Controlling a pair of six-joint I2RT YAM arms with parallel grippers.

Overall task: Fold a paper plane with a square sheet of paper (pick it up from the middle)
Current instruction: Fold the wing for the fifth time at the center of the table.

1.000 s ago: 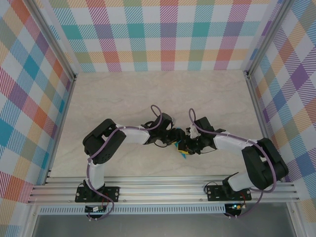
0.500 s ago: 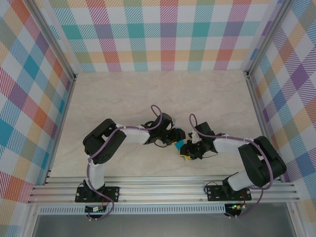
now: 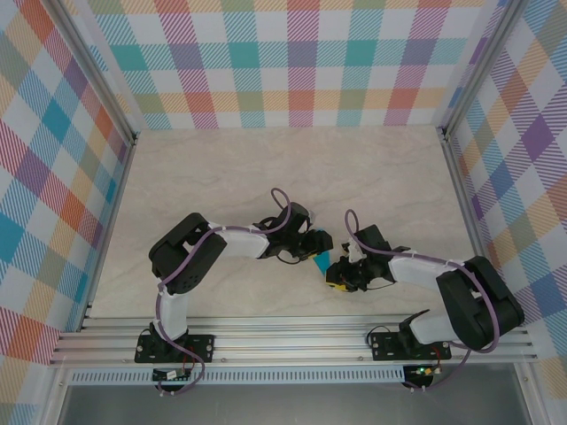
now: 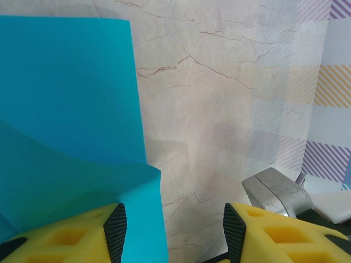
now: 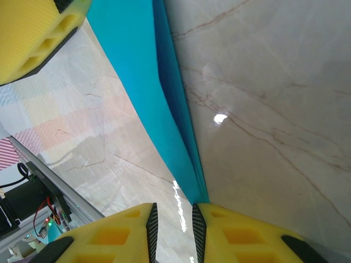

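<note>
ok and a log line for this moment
stage: sheet of paper partly folded | left gripper: open, sheet by one finger | right gripper: narrowly open, folded edge at one finger

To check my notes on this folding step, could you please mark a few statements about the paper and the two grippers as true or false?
1. The sheet of paper lies flat as a single layer. False: a curved upper layer overlaps a lower one.
2. The left gripper has its jaws well apart. True.
3. The right gripper is clamped shut on the paper. False: the table shows through a narrow gap between its jaws, and the paper ends beside that gap, not in it.
4. In the top view, the paper sits between the two grippers. True.
5. The paper lies against the far wall. False: it lies near the middle of the table, towards the near side.
</note>
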